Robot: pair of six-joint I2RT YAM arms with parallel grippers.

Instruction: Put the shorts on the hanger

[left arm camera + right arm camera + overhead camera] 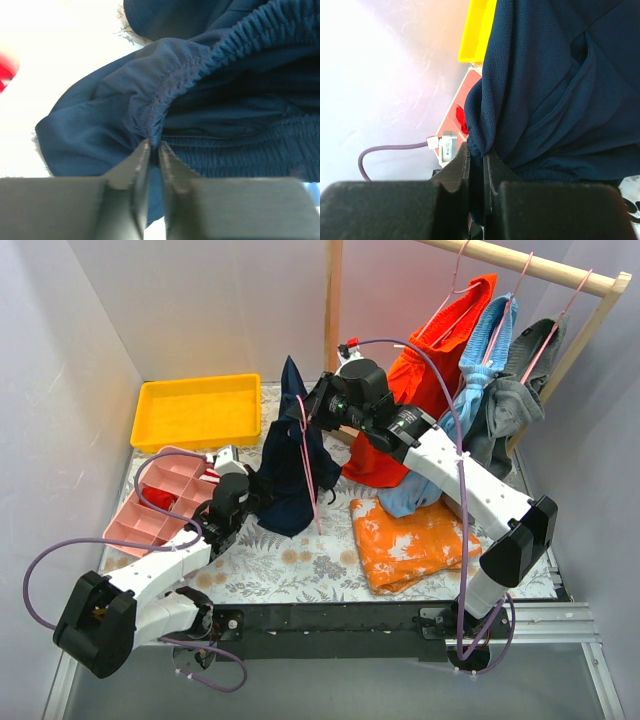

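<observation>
Robotics lab test cell: plain grey wall panels are boxing in a tabletop, two arms are sitting bolted to a black base rail, purple cables are looping loose.

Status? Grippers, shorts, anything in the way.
Left gripper shut on shorts waistband. Right gripper shut on shorts too, hanger wire across them. No obstruction seen.

Left gripper, low, pinches the dark navy fabric shorts; right gripper (arm raised and outstretched) clamps them higher up.
</observation>
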